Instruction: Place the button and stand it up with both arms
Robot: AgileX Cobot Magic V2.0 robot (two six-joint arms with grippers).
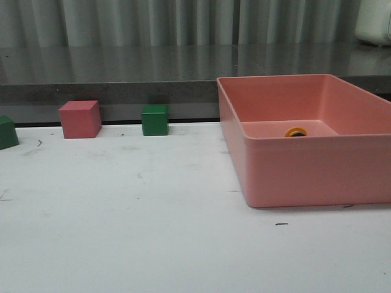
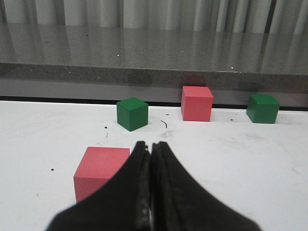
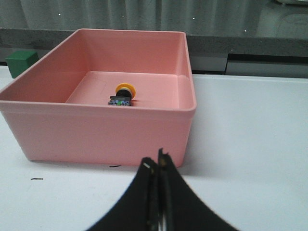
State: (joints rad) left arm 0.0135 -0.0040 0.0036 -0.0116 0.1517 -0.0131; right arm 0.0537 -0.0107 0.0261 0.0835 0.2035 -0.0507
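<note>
A: Inside the pink bin (image 3: pixel 103 120), on its floor: the button (image 3: pixel 122 95), lying on its side, yellow cap toward the far wall.

B: Grippers?

A: Left gripper (image 2: pixel 150 159) fingers pressed together, empty, above the table near a pink cube (image 2: pixel 98 171). Right gripper (image 3: pixel 156 168) likewise closed, empty, outside the bin.

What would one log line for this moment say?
left tool: shut, empty, over table | right tool: shut, empty, outside bin | yellow-capped black push-button: lying inside pink plastic bin | stage: not yet grasped
</note>
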